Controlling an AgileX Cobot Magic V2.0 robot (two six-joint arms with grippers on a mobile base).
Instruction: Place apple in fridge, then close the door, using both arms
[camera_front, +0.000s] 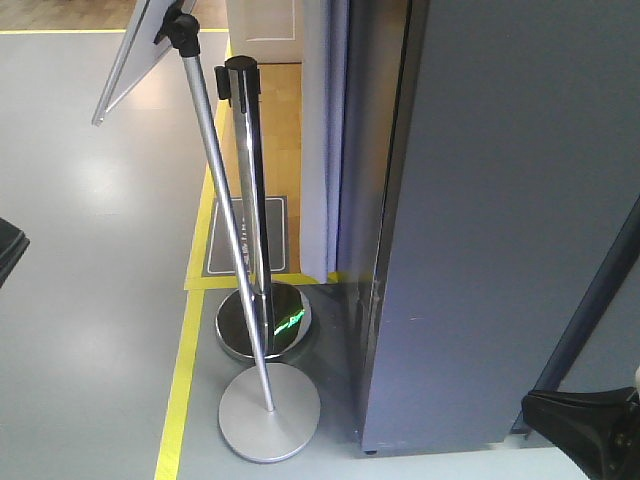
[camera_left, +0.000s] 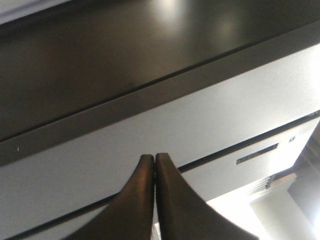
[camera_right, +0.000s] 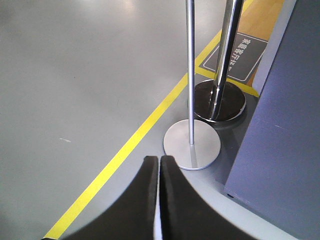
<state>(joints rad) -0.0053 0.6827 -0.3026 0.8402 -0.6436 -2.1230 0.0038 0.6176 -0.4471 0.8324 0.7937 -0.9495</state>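
- The right pincer (camera_right: 159, 165) hangs above the grey floor (camera_right: 75, 90), its two dark fingers pressed together with nothing between them.
- The left pincer (camera_left: 154, 162) has its fingers together too, empty, pointing at a dark and pale panelled surface that I cannot identify.
- A yellow floor line (camera_right: 135, 137) runs just beyond the right pincer.
- A thin sign stand (camera_front: 268, 410) sits on a flat round base beside the fridge (camera_front: 500, 230), whose dark grey outside fills the right of the front view.
- Behind it stands a chrome barrier post (camera_front: 250, 170).
- The apple shows in no view.
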